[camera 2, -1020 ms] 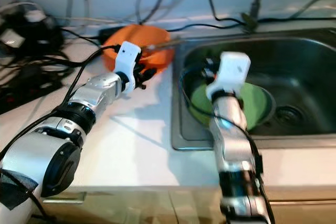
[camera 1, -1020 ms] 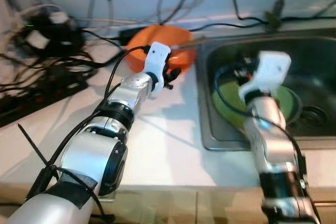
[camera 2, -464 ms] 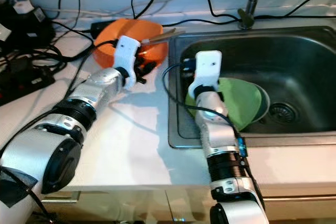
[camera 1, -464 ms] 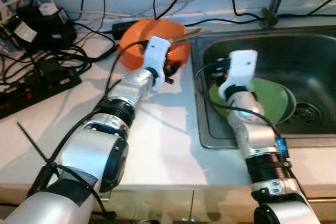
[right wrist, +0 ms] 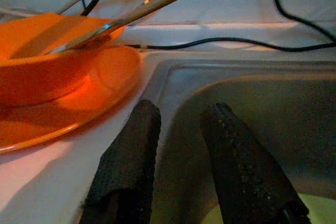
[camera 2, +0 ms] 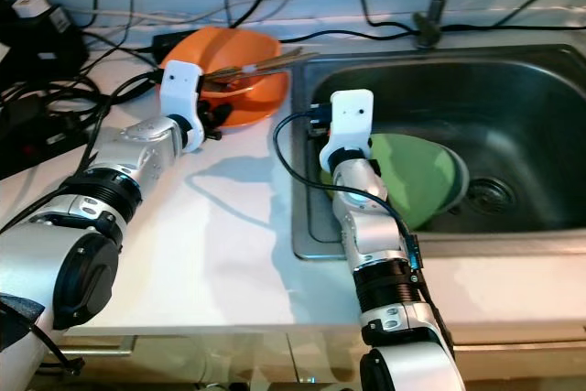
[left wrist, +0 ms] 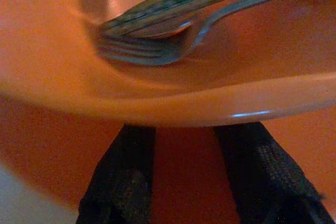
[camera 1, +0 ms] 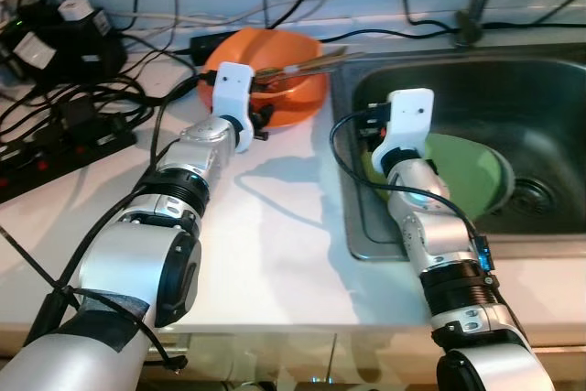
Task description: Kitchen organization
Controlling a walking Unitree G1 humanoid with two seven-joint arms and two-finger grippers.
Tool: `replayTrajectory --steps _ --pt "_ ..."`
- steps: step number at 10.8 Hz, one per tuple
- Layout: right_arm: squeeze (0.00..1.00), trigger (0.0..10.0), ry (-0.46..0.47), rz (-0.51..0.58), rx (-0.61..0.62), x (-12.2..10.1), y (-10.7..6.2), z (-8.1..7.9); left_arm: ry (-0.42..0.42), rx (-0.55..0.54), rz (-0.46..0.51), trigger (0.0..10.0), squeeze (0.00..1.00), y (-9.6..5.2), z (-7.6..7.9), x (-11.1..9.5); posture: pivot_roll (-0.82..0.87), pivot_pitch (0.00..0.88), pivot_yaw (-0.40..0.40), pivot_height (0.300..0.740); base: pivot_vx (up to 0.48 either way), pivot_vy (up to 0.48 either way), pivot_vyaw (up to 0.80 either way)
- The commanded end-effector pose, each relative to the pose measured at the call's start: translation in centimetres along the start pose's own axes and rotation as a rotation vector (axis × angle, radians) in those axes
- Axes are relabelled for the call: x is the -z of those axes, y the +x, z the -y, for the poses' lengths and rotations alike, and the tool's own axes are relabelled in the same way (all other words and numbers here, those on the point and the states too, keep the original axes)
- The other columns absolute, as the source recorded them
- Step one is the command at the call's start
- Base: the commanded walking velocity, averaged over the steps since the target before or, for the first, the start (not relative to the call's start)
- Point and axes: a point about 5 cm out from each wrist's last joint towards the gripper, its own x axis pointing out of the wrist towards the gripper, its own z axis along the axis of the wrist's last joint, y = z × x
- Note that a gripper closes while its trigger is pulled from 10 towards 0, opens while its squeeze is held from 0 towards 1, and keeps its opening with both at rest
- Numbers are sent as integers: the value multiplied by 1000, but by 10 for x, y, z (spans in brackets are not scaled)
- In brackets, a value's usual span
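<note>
Left arm stretched across worktop (camera 1: 275, 226); left gripper (left wrist: 181, 182) parted, empty, at orange bowl (camera 1: 275, 61) beside sink (camera 1: 549, 89); right gripper (right wrist: 181, 182) parted, empty, over sink's near-bowl corner.

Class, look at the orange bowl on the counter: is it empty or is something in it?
Not empty. The orange bowl holds a fork and a second utensil, their handles sticking out over the rim toward the sink.

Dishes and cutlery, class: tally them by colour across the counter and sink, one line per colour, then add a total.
Orange: 2, a bowl sitting on a plate
Green: 1, a plate in the sink
Silver: 1, a fork in the bowl
Brown: 1, a utensil in the bowl
Pale: 1, a dish under the green plate
Total: 6
</note>
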Motion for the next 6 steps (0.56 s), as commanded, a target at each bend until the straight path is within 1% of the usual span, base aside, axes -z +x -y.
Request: replayTrajectory --steps 1,2,3,4,5,6 --pt "0 10000 5 12 -20 -2 2 -4 8 -26 -140 10000 0 -3 -6 31 112 126 88 740 0 0 0" --pt "0 10000 6 11 -20 -1 2 -5 35 30 -171 10000 0 -3 -2 35 117 125 91 740 0 0 0" --pt "0 10000 7 10 -22 0 2 -6 38 65 -197 10000 0 -3 1 40 123 121 92 740 0 0 0" --pt "0 10000 9 9 -24 1 2 -7 45 118 -248 10000 0 -4 5 48 128 116 96 740 0 0 0" --pt "0 10000 11 12 -21 1 2 -6 76 161 -301 10000 0 -7 5 57 134 113 101 740 0 0 0" --pt "0 10000 12 13 -15 1 2 -5 89 189 -336 10000 0 -11 0 64 143 110 104 740 0 0 0"
